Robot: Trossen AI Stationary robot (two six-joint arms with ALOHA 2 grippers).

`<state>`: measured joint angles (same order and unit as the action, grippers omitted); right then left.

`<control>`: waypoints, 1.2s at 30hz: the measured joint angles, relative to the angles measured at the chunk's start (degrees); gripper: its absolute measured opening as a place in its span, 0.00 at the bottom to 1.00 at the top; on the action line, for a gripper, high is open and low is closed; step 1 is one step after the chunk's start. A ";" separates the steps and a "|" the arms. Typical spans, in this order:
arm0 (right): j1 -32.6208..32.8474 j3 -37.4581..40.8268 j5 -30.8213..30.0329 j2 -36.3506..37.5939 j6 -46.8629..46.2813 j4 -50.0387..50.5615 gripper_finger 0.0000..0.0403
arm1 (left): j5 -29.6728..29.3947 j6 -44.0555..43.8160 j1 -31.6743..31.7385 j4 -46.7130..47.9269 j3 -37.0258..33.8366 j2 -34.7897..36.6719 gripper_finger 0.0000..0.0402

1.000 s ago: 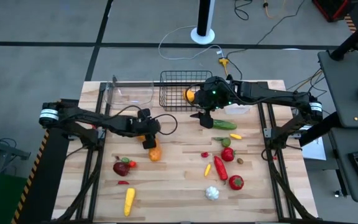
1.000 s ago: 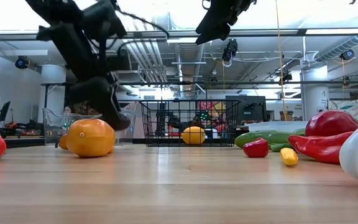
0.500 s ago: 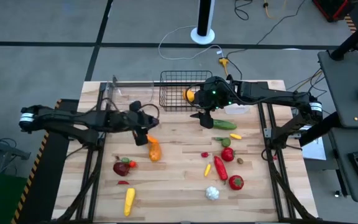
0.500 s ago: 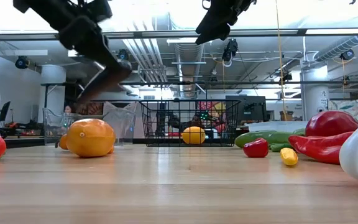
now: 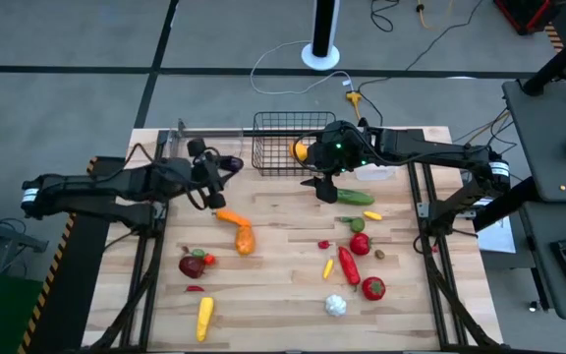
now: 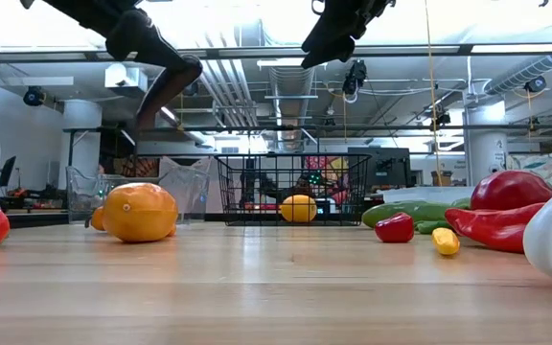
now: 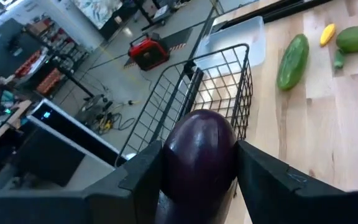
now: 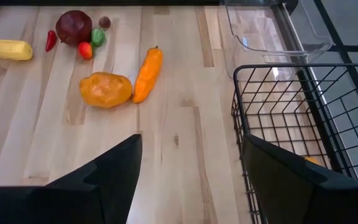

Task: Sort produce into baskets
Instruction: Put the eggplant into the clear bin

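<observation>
**Eggplant aloft by the wire basket**

While the left gripper point(image 7: 197, 180) hangs above the table with its two dark fingers clamped on either side of a purple eggplant point(image 7: 199, 155), the black wire basket point(image 7: 197, 99) stands just beyond its fingertips, with a clear bin point(image 7: 238, 38) behind that. Past the jaws on the wood lie a green cucumber point(image 7: 293, 61), a small yellow piece point(image 7: 327, 33) and a green lime-like fruit point(image 7: 353, 38).

From above, the left gripper point(image 5: 207, 169) sits beside the wide clear bin point(image 5: 177, 147), near the basket's point(image 5: 268, 157) left wall. A carrot point(image 5: 230, 217) and an orange fruit point(image 5: 245, 241) lie on the table a little in front of those jaws, touching each other.

The right gripper point(image 5: 322, 185) hovers at the basket's near right corner, fingers spread apart and empty. Between and ahead of its fingers the wood is bare; beyond lie the orange fruit point(image 8: 105, 89), the carrot point(image 8: 147, 73), a dark red fruit point(image 8: 74, 27) and a yellow corn cob point(image 8: 5, 50). A yellow-orange fruit point(image 5: 301, 150) rests inside the basket, just behind those jaws.
</observation>
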<state>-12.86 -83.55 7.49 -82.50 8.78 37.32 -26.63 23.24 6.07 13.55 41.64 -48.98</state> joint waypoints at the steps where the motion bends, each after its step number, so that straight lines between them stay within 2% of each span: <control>1: -0.01 0.00 0.00 0.00 0.00 -0.03 0.67 | 1.57 0.36 1.25 0.06 -0.02 0.36 0.42; 6: 0.00 0.00 0.00 0.00 0.00 -0.42 0.67 | 13.26 2.84 10.00 -1.12 -0.02 1.65 0.42; 12: 0.00 0.00 0.00 0.00 0.05 -0.79 0.66 | 25.91 6.43 24.28 -1.12 -0.02 -0.30 0.42; 17: 0.00 0.00 0.00 0.00 0.15 -0.81 0.66 | 26.11 1.89 34.80 -1.26 0.40 -6.12 0.42; 21: -0.01 0.00 0.00 0.00 0.18 -0.81 0.67 | 25.66 0.12 39.31 3.48 3.71 -12.57 0.42; 27: -0.01 0.00 0.01 0.00 0.29 -0.81 0.66 | 18.06 1.62 40.45 16.63 11.02 -22.43 0.42; 33: 0.00 0.00 0.00 0.00 0.59 -0.81 0.66 | 17.73 6.29 40.45 18.35 14.66 -28.91 0.42; 36: -0.01 0.00 0.01 0.00 0.57 -0.79 0.67 | 17.72 11.28 40.50 22.23 15.95 -31.27 0.42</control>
<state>-12.87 -83.55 7.50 -82.50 9.34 36.53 -8.91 34.51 46.58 35.78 57.60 -80.25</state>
